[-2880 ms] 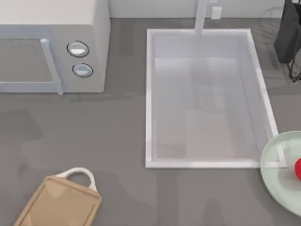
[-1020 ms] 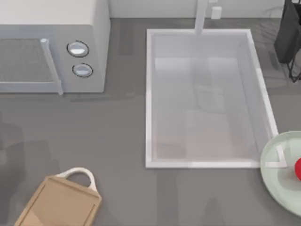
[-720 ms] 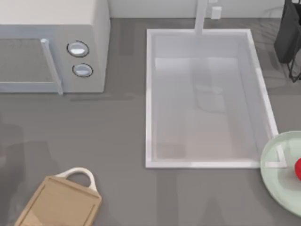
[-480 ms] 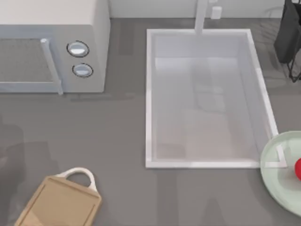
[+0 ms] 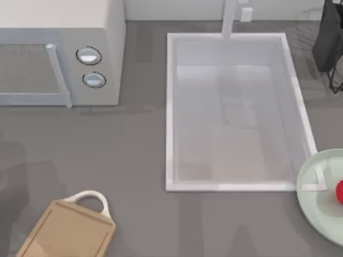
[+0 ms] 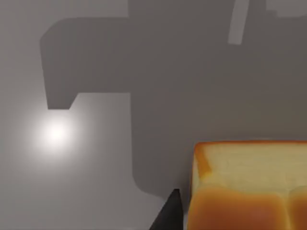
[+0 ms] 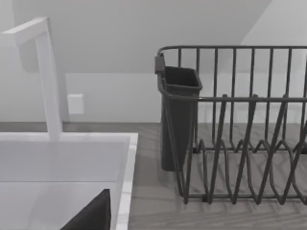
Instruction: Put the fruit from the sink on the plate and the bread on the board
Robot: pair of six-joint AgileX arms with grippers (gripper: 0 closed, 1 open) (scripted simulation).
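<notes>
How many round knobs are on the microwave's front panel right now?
2: the upper knob and the lower knob, stacked on the microwave at the top view's left.

Top view, clock from table centre: microwave [image 5: 61,51] at 10–11, sink [image 5: 236,112] at 1–2, faucet [image 5: 229,19] at sink's 12 o'clock short side. Dish rack [image 5: 331,43] at 2, by table's right edge, just beyond sink. Plate [image 5: 321,190] at 4, overlapping sink's near-right corner; fruit [image 5: 339,191] on plate, at its 3 o'clock side. Board [image 5: 67,230] at 8, handle end toward 1. Bread [image 6: 252,184] in left wrist view, over bare tabletop [image 6: 96,143].
</notes>
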